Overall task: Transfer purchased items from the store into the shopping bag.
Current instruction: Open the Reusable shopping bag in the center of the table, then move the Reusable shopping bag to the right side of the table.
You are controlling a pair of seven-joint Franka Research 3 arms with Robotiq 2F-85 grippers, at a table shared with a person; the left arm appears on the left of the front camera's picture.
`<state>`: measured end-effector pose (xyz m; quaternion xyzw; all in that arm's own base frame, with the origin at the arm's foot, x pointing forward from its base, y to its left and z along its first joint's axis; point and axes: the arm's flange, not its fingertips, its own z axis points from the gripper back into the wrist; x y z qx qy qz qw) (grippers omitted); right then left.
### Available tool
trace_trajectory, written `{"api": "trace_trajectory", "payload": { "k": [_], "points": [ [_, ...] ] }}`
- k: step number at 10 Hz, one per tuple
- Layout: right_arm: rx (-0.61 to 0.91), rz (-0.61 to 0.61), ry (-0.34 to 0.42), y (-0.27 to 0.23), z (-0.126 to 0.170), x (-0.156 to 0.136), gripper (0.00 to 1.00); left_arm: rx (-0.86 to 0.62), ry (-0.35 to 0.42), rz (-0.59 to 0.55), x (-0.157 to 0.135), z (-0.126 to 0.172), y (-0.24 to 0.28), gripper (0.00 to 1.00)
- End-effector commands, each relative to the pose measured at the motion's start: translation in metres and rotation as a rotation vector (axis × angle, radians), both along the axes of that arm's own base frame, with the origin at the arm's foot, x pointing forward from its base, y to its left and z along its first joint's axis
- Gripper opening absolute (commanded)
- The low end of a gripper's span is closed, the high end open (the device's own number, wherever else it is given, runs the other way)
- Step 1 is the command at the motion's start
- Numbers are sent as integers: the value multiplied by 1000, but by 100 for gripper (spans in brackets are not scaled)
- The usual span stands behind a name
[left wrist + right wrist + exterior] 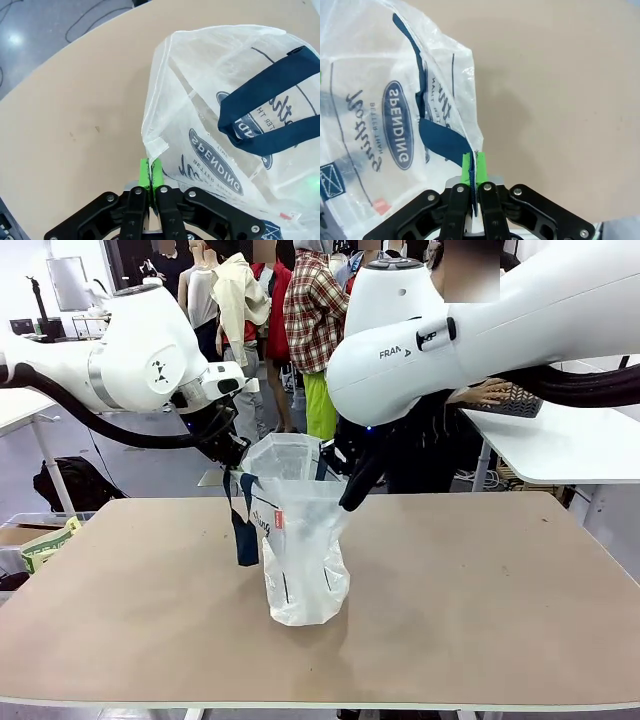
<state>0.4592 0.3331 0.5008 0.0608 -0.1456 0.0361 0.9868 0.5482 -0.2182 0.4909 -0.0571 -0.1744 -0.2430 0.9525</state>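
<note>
Shopping bag [303,560] upright at mid table [480,590], mouth up, long axis vertical, held btwn both arms. L gripper [234,454] on rim's left side, R gripper [349,500] on rim's right side, facing each other across the mouth, which stands spread open btwn them. Neither arm nearer: both in contact w/ the bag.

L wrist view: L gripper [151,172] pads [144,172] pressed together, thin film edge of rim nipped btwn, no gap to see. Rest of bag lies ahead and to right of fingers, navy handle [265,120] flopped over printed side.

R wrist view: R gripper [472,167] likewise clamped on rim edge, navy strap reaching down to the pinch. Bag body spreads left of fingers, bare table to right.

Contents: can't tell thru crinkled film whether any purchased items lie inside.

Judged: bag presented open as loading target. Next drop needs to come straight down thru mouth btwn the two grips, so spacing of the two pinch points matters; drifting inward narrows the opening. Thin film, prob. slips or tears if tugged hard.
</note>
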Motion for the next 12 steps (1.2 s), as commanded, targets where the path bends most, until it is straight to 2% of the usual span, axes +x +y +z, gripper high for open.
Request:
{"api": "trace_trajectory", "payload": {
  "k": [1, 12],
  "points": [
    [14, -23, -23, -7, 6, 0, 0, 0, -1, 0, 0, 0, -1, 0],
    [14, -23, -23, -7, 6, 0, 0, 0, -1, 0, 0, 0, -1, 0]
  ]
}}
